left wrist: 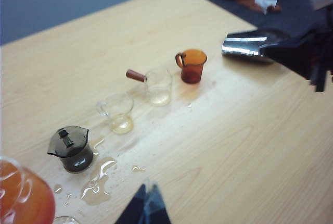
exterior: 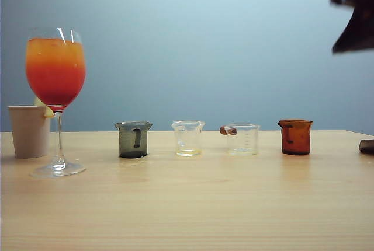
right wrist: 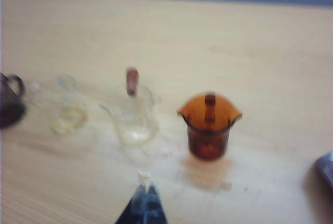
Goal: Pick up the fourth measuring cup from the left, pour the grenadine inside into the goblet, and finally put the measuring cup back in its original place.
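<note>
The fourth measuring cup (exterior: 295, 138), amber with a small handle, stands upright on the table at the right end of the row of cups; it also shows in the left wrist view (left wrist: 193, 66) and the right wrist view (right wrist: 209, 127). Whether any liquid is left in it I cannot tell. The goblet (exterior: 55, 70) stands at the far left, holding an orange drink with a deep red grenadine layer (exterior: 55, 90) low in the bowl. My right gripper (exterior: 350, 23) is a blur high above the amber cup, shut and empty (right wrist: 144, 182). My left gripper (left wrist: 147, 190) hangs shut and empty over the table near the goblet (left wrist: 23, 198).
A beige paper cup (exterior: 28, 131) stands behind the goblet. A smoky grey cup (exterior: 133, 139) and two clear cups (exterior: 188, 138) (exterior: 242, 138) complete the row. Puddles (left wrist: 96, 185) wet the table by the grey cup. A shiny metal object (left wrist: 244, 47) lies at the table's right edge.
</note>
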Robot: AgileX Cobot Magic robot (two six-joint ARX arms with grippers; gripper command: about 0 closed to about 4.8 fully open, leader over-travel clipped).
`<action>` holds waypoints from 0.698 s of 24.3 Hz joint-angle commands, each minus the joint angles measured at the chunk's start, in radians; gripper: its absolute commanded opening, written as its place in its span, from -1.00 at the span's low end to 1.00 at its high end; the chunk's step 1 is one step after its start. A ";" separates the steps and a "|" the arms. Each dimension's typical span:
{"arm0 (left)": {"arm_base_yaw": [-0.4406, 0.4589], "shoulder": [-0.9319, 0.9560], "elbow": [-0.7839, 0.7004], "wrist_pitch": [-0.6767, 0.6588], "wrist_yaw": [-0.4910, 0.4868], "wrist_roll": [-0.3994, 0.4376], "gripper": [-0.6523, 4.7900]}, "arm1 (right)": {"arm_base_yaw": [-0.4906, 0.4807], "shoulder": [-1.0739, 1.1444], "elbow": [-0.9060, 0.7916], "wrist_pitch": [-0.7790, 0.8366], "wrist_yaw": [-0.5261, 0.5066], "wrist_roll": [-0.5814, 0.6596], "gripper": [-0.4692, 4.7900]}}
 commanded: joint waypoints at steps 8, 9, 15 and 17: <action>0.000 -0.239 -0.151 -0.009 -0.047 -0.109 -0.78 | 0.003 -0.395 -0.077 -0.256 -0.044 -0.003 -0.85; 0.000 -0.243 -0.152 -0.014 -0.048 -0.113 -0.78 | 0.005 -0.395 -0.077 -0.241 -0.057 -0.002 -0.85; -0.002 -0.243 -0.274 0.148 0.035 -0.142 -0.78 | 0.014 -0.395 -0.139 -0.166 -0.057 -0.002 -0.85; -0.002 -0.252 -0.376 0.255 0.100 -0.203 -0.78 | 0.038 -0.422 -0.178 -0.170 -0.086 0.000 -0.85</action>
